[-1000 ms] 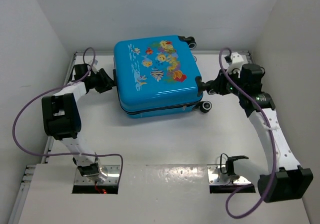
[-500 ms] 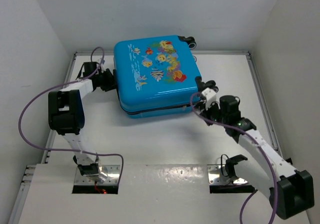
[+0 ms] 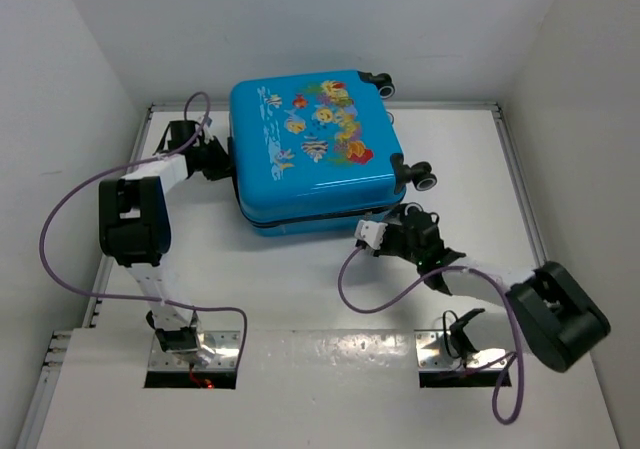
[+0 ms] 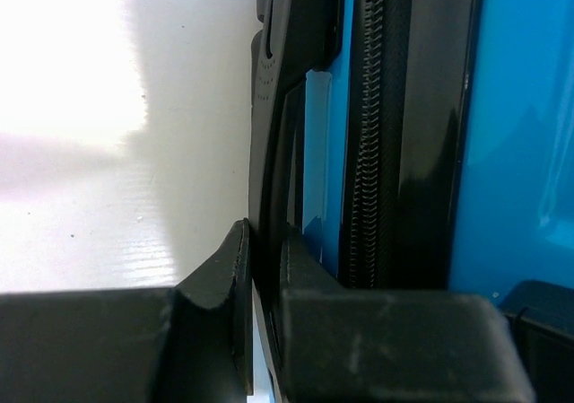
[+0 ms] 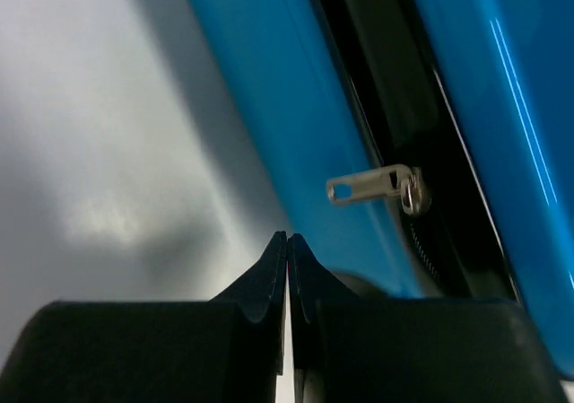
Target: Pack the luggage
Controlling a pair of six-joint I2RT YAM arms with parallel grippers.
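Right wrist: right fingers [image 5: 258,288] clenched empty beside silver zipper pull [image 5: 372,188]; blue fish-print suitcase [image 3: 310,159] lies closed, flat on desk [image 3: 300,279]; left fingers [image 4: 208,331] pinch black side handle [image 4: 267,152], steadying. Zipping step, apparently; next: open right fingers, nip pull.

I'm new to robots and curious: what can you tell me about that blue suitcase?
The suitcase is small, bright blue, a glossy hard shell printed with cartoon fish. It lies flat and closed on the white table, fish side up. A black zipper band rings its edge, a silvery pull tab sticking out. Two black wheels show on its right side. The left gripper pinches a thin black strip on its left edge; the right gripper, shut, sits near the pull tab, holding nothing.
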